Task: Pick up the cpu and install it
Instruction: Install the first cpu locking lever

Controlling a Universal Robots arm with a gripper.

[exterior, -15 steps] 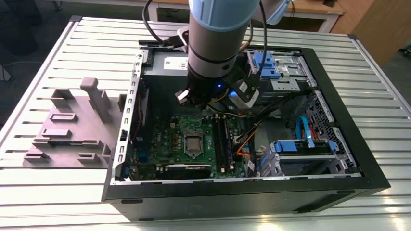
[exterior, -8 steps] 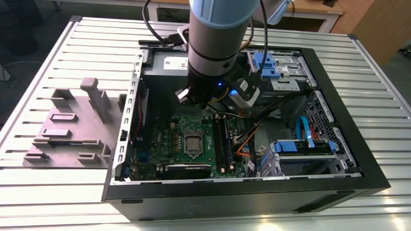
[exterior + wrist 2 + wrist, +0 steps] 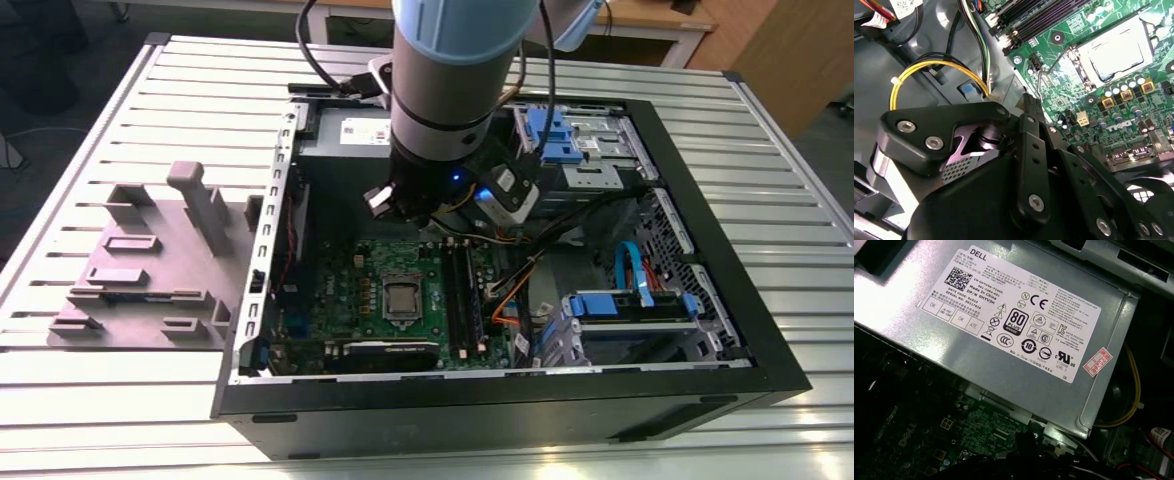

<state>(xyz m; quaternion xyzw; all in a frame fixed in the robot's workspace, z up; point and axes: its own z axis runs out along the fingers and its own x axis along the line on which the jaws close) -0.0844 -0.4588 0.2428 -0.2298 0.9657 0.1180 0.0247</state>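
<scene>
The cpu [image 3: 400, 297] is a small silvery square lying flat in the dark socket in the middle of the green motherboard [image 3: 340, 300], inside the open computer case. In the second wrist view the cpu [image 3: 1114, 54] lies within the socket's metal frame, with a thin wire lever beside it. My gripper [image 3: 430, 232] hangs above the board's far edge, beyond the socket and next to the memory slots, and holds nothing that I can see. Its black linkage [image 3: 1030, 102] stands apart from the cpu.
A large grey metal box with a white label [image 3: 1019, 330] sits just behind the board. Yellow cables [image 3: 929, 75] loop beside the gripper. Memory slots [image 3: 461, 285] and orange cables lie on the exterior view's right of the socket. A grey fixture [image 3: 147, 260] stands outside the case.
</scene>
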